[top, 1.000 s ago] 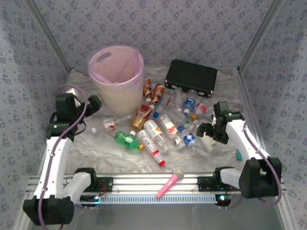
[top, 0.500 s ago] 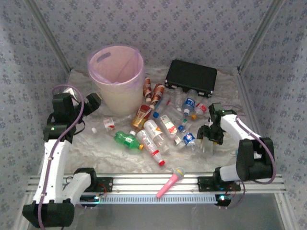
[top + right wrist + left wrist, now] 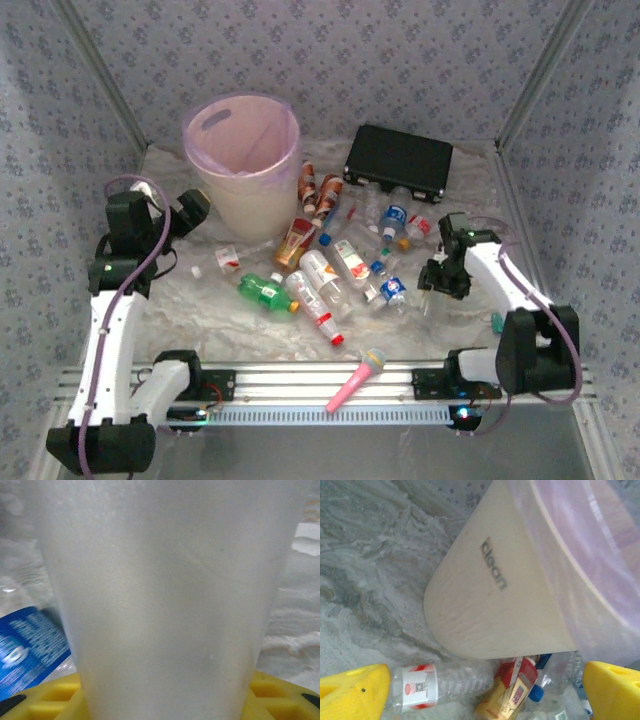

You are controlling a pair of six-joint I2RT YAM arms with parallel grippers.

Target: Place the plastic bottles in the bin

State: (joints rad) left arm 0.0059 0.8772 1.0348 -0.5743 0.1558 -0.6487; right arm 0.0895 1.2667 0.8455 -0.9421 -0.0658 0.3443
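Many bottles [image 3: 340, 265] lie flat on the tabletop [image 3: 200, 320] right of the bin [image 3: 243, 165], pointing every way. Right arm bends down at the pile's right edge; its tool [image 3: 436, 292] pinches a frosted bottle [image 3: 165, 605], long axis across the fingers. Left arm stands raised, tool [image 3: 192, 207] spread wide, facing the bin's wall.

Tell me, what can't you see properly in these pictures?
- Right wrist view: a pale frosted thing is so close and blurry I can't name it, or tell whether the right gripper squeezes it.
- Top view: the bin's near wall hides its bottom; bottles inside, unknown.
- Top view: the tiny teal thing beside the right arm is too small to name.
- Left wrist view: a red-labelled bottle is partly hidden behind a yellow finger.
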